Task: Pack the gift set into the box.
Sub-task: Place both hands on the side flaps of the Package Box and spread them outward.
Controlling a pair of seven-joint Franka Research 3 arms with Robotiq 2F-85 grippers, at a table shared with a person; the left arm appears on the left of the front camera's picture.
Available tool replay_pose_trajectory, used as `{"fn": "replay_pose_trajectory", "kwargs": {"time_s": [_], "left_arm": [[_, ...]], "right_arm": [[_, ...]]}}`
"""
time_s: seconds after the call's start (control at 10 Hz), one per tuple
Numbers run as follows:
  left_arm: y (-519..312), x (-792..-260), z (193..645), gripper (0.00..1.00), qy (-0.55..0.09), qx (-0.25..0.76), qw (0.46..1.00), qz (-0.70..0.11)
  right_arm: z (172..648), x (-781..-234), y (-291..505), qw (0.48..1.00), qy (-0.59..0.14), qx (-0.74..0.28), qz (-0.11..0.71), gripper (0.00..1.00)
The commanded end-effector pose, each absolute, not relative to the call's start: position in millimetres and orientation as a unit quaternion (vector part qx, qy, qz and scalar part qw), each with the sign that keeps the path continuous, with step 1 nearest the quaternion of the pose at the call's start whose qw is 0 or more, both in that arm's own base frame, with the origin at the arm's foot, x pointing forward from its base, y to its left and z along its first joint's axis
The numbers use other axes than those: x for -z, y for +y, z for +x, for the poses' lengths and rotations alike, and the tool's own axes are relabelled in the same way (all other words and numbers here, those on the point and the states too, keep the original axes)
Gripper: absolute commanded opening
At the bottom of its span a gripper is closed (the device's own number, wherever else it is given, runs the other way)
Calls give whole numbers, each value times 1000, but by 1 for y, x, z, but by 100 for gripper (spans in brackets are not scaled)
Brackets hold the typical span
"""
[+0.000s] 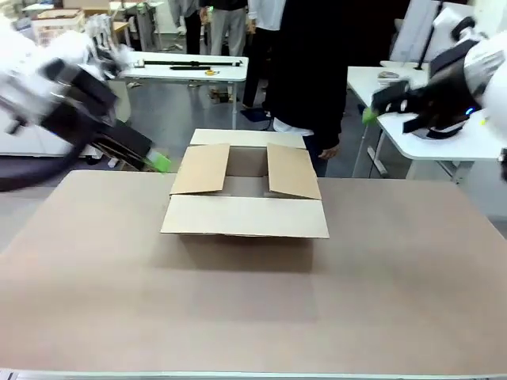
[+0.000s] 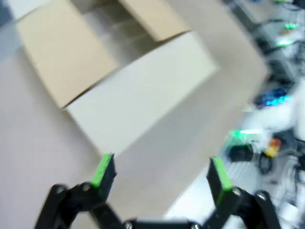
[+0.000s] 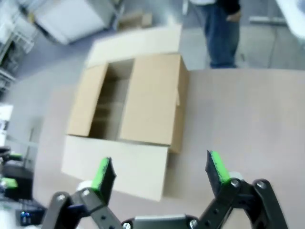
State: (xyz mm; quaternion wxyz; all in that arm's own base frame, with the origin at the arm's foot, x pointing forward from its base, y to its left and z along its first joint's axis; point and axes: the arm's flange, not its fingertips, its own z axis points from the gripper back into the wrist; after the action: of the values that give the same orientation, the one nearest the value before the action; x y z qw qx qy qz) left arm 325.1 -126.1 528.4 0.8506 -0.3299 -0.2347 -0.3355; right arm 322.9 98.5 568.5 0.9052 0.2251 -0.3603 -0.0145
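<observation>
The brown table (image 1: 253, 317) fills the lower two thirds of the front view. The box (image 1: 245, 215) sits on it at centre frame, toward the far edge. Its near and far flaps are spread outward and its two side flaps slope inward, leaving a gap between them. The inside shows through the gap and looks empty. A person (image 1: 305, 71) in dark clothes stands just behind the box, at top centre. The left gripper (image 2: 161, 171), blurred at mid left, hangs near the box's left flap with its fingers spread and nothing between them. The right gripper (image 3: 159, 171), at upper right, is raised well apart from the box, likewise spread and empty.
</observation>
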Motion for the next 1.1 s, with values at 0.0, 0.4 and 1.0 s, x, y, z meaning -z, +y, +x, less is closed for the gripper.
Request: {"fn": "replay_pose_trajectory", "kwargs": {"time_s": [0.0,0.4,1.0], "left_arm": [[-58,-546,323,100,-104,250,739,-617],[-1,-530,322,100,-188,161,633,-733],[21,-536,316,100,-195,173,630,-732]], "right_arm": [[285,-579,28,808,-328,236,429,100],[297,-540,-38,765,-261,277,519,100],[308,-571,-61,763,-256,288,519,100]]}}
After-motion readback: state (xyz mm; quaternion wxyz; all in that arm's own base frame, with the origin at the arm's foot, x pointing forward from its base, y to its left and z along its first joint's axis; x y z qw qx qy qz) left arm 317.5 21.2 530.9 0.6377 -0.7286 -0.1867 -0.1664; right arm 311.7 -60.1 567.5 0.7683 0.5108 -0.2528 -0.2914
